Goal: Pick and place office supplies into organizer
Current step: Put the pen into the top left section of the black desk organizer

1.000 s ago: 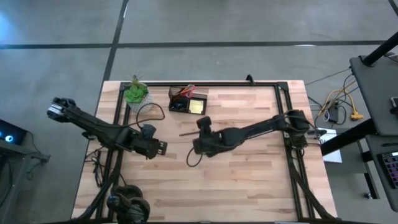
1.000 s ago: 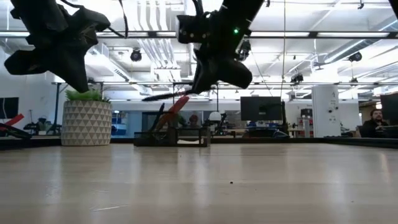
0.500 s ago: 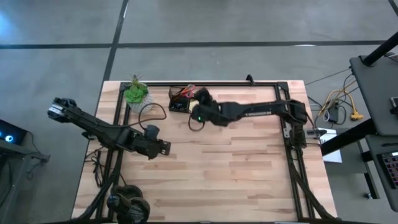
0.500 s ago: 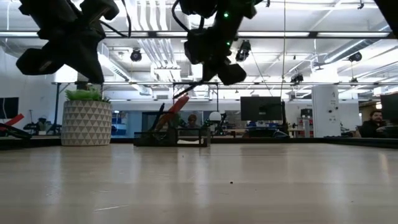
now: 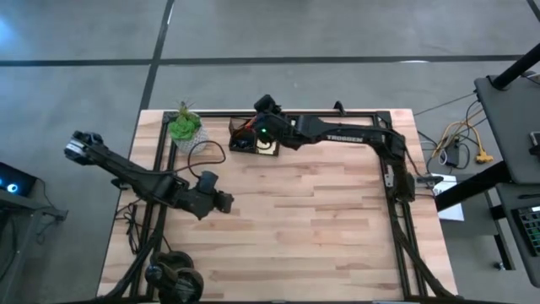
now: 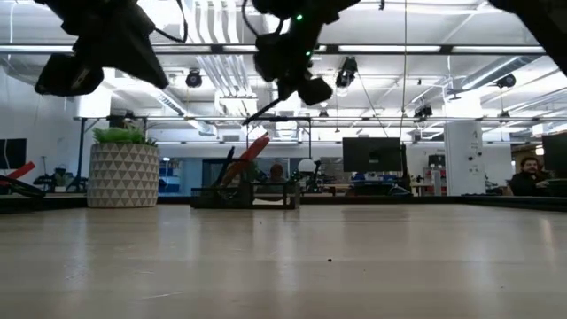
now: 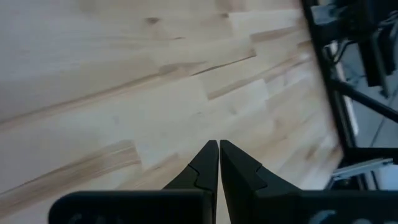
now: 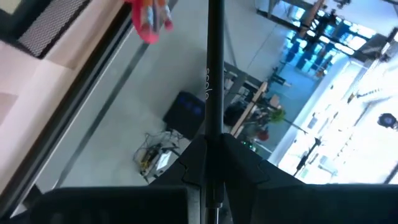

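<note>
We are clamping a black pen in our shut right gripper, organizer lying just beneath its jaws, plant beside, left gripper sitting closed and empty, well apart

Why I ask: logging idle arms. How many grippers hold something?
1: the right gripper holds a black pen above the organizer; the left gripper is shut, empty.
</note>
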`<action>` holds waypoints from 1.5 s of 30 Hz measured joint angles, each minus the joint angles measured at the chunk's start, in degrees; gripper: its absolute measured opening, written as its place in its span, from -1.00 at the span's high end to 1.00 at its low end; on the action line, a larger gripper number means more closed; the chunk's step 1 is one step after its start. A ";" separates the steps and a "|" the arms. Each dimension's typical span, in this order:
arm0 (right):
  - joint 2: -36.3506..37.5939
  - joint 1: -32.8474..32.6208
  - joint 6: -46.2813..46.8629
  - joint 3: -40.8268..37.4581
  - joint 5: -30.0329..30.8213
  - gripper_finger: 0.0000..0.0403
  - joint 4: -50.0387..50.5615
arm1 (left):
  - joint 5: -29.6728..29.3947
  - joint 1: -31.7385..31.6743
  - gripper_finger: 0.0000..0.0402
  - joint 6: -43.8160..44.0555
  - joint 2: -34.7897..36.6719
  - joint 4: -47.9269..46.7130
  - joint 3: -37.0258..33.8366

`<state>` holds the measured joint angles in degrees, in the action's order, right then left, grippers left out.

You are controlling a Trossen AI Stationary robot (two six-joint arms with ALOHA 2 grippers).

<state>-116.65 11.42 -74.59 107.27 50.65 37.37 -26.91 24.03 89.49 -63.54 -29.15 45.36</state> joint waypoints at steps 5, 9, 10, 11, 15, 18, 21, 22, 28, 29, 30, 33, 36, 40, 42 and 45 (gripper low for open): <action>-6.49 0.50 -1.05 7.89 -1.22 0.87 -0.05 | -0.71 1.57 1.00 -1.37 0.89 2.68 0.11; -11.18 1.85 -0.73 14.49 -1.72 0.86 2.96 | -1.44 4.25 1.00 -1.82 2.31 5.93 0.13; -12.10 2.29 -0.49 15.83 -1.87 0.86 4.11 | -2.30 5.30 1.00 -1.88 2.89 6.42 0.13; -12.92 2.72 -0.30 17.06 -2.17 0.86 5.32 | -3.34 6.40 1.00 -1.90 3.41 6.69 0.15; -15.54 3.49 -0.20 20.92 -2.96 0.86 9.98 | -8.78 10.78 1.00 -4.68 5.81 10.18 0.25; -16.80 3.48 -0.85 21.91 -3.83 0.86 11.45 | -12.03 12.85 1.00 -7.83 7.72 12.27 0.26; -17.26 3.39 -1.89 21.65 -3.81 0.86 11.48 | -14.53 13.46 1.00 -10.42 9.44 12.65 0.31; -17.30 3.30 -1.99 21.46 -3.77 0.86 11.52 | -15.33 13.53 1.00 -11.03 10.16 12.66 0.29; -17.34 2.45 -2.88 19.08 -4.02 0.86 11.44 | -17.45 13.54 1.00 -15.71 12.58 12.66 0.13; -17.34 2.14 -3.35 18.93 -4.03 0.86 11.36 | -17.60 13.54 1.00 -16.49 12.79 12.70 0.11; -17.34 1.81 -3.84 18.85 -4.02 0.86 11.06 | -17.64 13.54 1.00 -16.94 12.88 12.72 0.11; -17.61 0.98 -4.99 18.70 -4.04 0.86 8.54 | -17.62 13.54 1.00 -18.14 12.55 12.78 0.09; -18.90 0.74 -5.45 18.90 -4.20 0.86 7.74 | -17.62 13.54 1.00 -18.27 11.50 12.90 0.04; -20.54 0.69 -5.80 19.05 -3.97 0.86 6.71 | -17.54 13.65 1.00 -18.29 9.55 14.72 0.01; -21.24 0.48 -6.23 19.12 -3.91 0.86 5.40 | -17.40 13.93 1.00 -18.26 8.87 15.71 0.00; -21.97 0.16 -6.24 19.04 -4.26 0.84 2.69 | -17.35 14.43 1.00 -18.27 8.06 15.93 -0.02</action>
<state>-138.63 11.58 -80.83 126.31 46.39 40.06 -44.26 38.46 71.23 -55.48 -13.22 45.34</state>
